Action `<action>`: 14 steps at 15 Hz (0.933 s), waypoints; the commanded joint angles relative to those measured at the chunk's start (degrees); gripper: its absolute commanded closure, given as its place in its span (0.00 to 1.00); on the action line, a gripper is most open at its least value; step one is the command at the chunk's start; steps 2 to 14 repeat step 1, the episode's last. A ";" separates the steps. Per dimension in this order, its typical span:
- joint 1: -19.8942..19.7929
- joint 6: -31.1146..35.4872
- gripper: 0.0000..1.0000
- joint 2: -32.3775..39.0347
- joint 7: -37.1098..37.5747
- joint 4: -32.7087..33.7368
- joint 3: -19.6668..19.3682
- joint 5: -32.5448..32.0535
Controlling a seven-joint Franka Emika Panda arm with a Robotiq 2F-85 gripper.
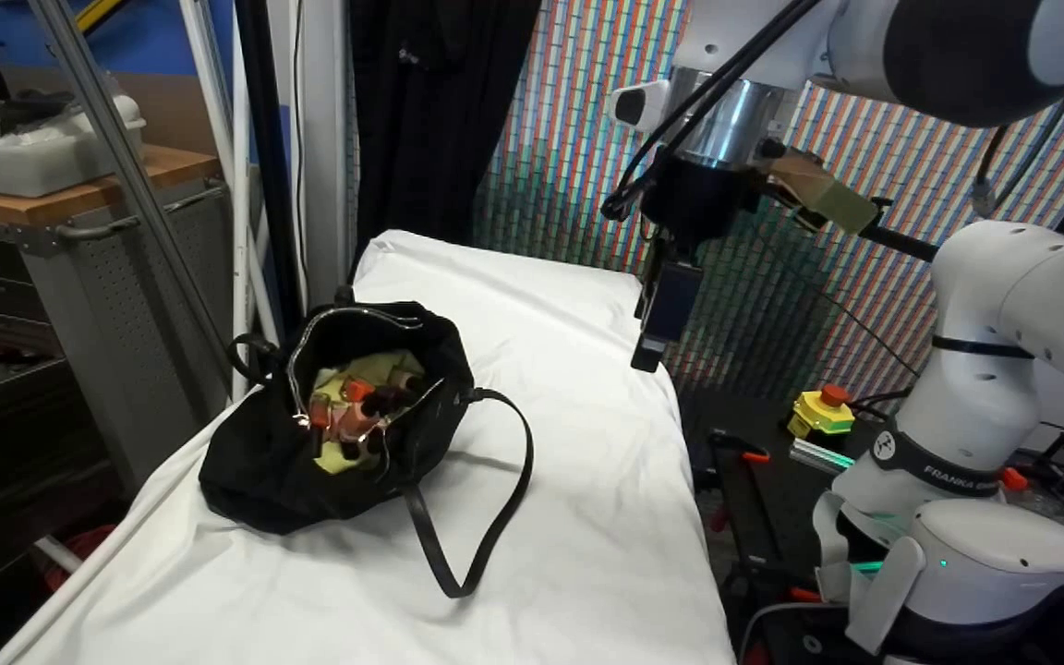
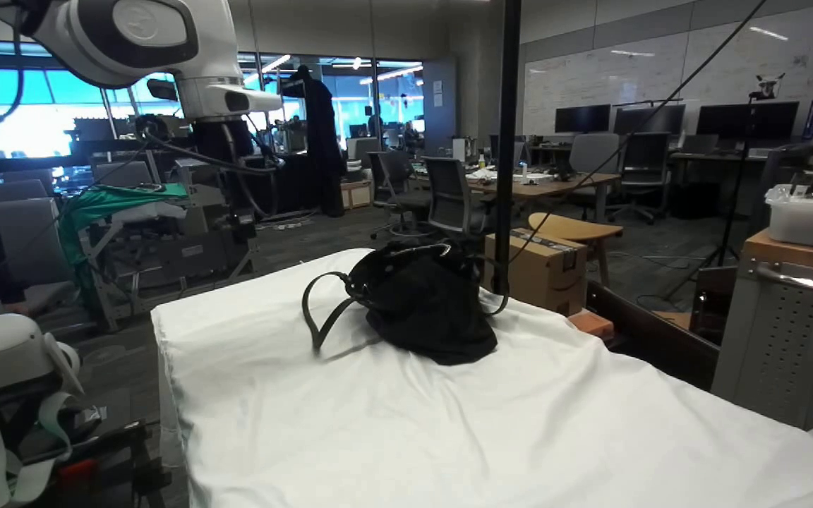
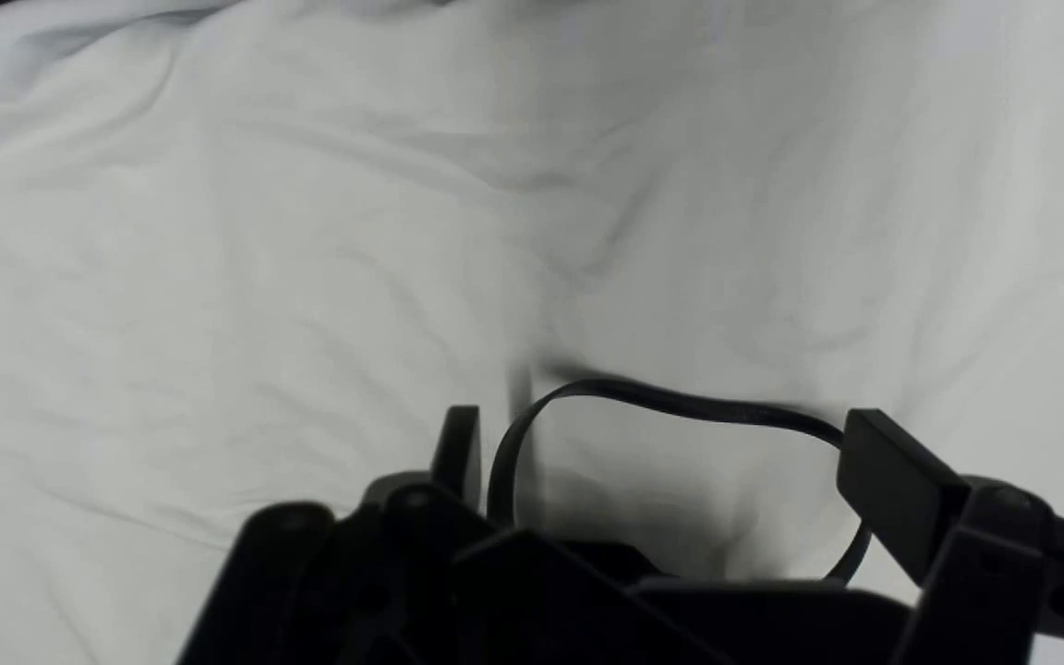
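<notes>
With arm (image 1: 994, 277) bent and jaws spread wide, pointing down above the white-draped desk (image 1: 606, 545) near its robot-side edge, across open air from the black bag (image 2: 428, 310) by the opposite edge

One bag (image 1: 264, 480), two straps (image 1: 430, 538), perhaps four monitors (image 2: 581, 118).

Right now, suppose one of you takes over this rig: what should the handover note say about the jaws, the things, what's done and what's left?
Jaws: wide open, empty, touching nothing.
Where: slouched black fabric bag on a draped white cloth; its thin black looped strap juts out to one side. Inside the bag, small red-orange and dark items on crumpled yellowish material; too unclear to name.
Done: the bag's mouth stands open, contents showing.
Left: no grip yet on the bag, strap or contents.
</notes>
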 commanded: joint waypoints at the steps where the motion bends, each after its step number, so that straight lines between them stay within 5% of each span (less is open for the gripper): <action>1: -1.89 -0.11 0.00 -0.95 -1.30 -0.70 1.55 0.75; 14: -1.89 -0.11 0.00 -0.95 -1.30 -0.70 1.55 0.75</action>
